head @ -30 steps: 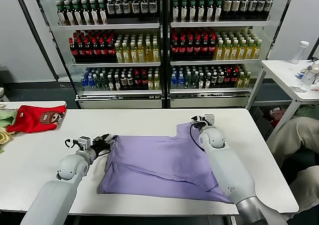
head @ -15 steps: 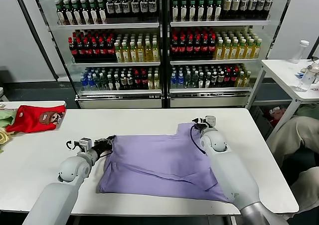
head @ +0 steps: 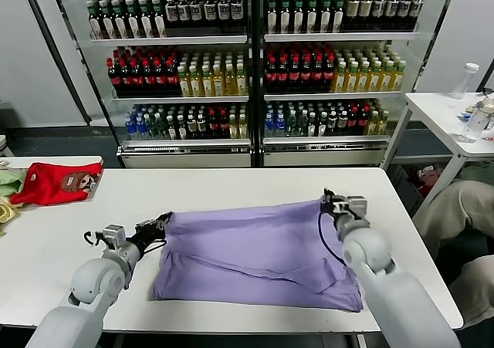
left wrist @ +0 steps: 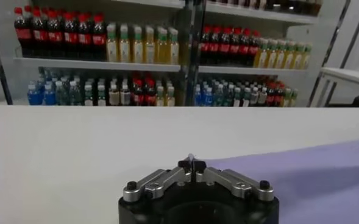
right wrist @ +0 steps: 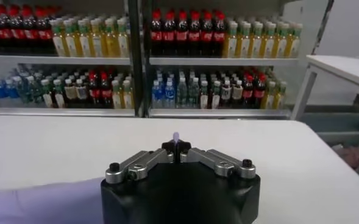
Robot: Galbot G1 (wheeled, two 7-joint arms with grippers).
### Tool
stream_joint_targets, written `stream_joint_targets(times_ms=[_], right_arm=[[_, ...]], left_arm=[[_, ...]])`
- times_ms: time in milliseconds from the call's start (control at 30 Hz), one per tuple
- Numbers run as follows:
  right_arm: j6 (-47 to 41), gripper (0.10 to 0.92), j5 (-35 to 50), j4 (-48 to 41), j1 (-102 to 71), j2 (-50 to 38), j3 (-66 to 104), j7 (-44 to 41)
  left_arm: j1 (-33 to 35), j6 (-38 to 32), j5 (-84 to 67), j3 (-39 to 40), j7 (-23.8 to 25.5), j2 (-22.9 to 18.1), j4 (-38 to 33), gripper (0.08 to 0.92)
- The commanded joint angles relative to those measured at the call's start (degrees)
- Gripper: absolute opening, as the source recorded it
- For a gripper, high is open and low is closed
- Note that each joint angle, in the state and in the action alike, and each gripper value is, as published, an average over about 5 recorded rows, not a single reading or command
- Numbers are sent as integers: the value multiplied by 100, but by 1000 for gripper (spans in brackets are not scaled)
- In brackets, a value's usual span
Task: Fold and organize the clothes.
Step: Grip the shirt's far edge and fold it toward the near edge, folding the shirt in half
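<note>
the purple t-shirt (head: 258, 251) is spread on the white table (head: 231, 186). its far corners are pinched, one in the clenched left gripper (head: 164, 221), one in the clenched right gripper (head: 328, 204), probably so the cloth is drawn taut for folding.

The lavender T-shirt (head: 255, 251) is lying plain side up, mostly flat on the white table, its far edge stretching taut.
</note>
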Motion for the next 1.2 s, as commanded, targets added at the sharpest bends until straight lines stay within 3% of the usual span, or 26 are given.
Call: stream_joint_targets(times_ms=[33, 633, 1100, 1200], right_arm=[[-49, 123, 106, 1160, -1066, -392, 302, 41], [88, 123, -65, 1446, -1965, -470, 778, -179], [-134, 126, -101, 1664, -2514, -432, 935, -73], [-151, 172, -257, 1685, -2780, -422, 951, -122]], left_arm=[[704, -106, -191, -229, -85, 30, -579, 83], [1349, -124, -145, -561, -27, -242, -1051, 83], [1386, 792, 228, -704, 37, -59, -1225, 85], [1475, 927, 784, -684, -52, -68, -1266, 125]])
